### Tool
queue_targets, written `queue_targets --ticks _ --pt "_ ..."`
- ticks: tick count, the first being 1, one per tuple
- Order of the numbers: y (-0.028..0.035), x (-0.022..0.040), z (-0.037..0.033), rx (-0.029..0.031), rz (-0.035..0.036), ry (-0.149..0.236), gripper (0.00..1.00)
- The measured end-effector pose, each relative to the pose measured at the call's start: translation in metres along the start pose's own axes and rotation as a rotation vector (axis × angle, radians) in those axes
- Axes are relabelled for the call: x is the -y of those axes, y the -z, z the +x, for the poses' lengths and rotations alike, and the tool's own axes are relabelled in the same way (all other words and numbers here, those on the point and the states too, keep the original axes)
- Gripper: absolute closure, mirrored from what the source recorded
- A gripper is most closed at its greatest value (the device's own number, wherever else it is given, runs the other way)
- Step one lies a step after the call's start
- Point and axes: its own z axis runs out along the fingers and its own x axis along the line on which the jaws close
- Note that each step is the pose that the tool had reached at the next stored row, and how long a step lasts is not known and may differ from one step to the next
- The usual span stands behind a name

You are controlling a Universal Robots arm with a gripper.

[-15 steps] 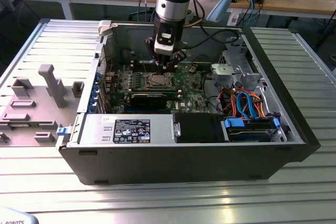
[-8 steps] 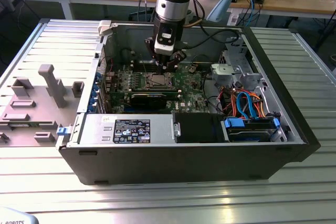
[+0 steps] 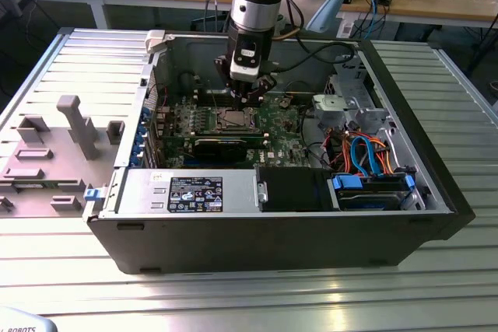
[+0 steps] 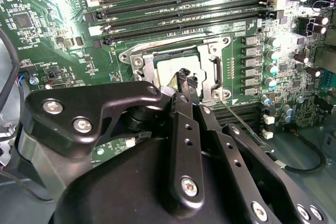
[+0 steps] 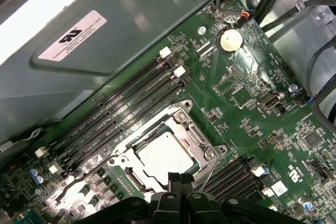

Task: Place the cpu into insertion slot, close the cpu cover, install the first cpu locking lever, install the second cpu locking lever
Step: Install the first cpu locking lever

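Observation:
The cpu (image 5: 163, 153) lies flat in the insertion slot (image 3: 233, 120) on the green board, its silvery top (image 4: 176, 69) showing. The cpu cover (image 5: 186, 124) lies down around it as a silver frame (image 4: 148, 69). A thin wire locking lever (image 4: 247, 127) stands off one corner of the socket (image 5: 209, 172). My gripper (image 4: 186, 78) hangs just above the edge of the cpu, its two black fingertips (image 5: 171, 179) pressed together with nothing between them. In the exterior view the gripper (image 3: 247, 95) is inside the open computer case, right over the socket.
Long black memory slots (image 4: 184, 11) run beside the socket. A black card (image 3: 226, 145) lies in front of it in the exterior view. Case walls (image 3: 156, 75), a drive cage with orange and blue cables (image 3: 366, 153) and a power supply (image 3: 191, 192) hem the board in.

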Motion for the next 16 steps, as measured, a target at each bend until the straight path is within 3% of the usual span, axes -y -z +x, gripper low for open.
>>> queue_targets --ticks 9,11,13,16 --pt "-0.0001 0.0000 0.0001 0.0001 -0.0012 0.013 0.89" --pt "-0.0001 0.0000 0.0000 -0.0054 -0.0089 0.018 0.89" --pt "-0.0001 0.0000 0.0000 -0.0169 -0.0245 0.025 0.89" --pt "-0.0001 0.0000 0.0000 -0.0196 -0.0287 0.034 0.89"
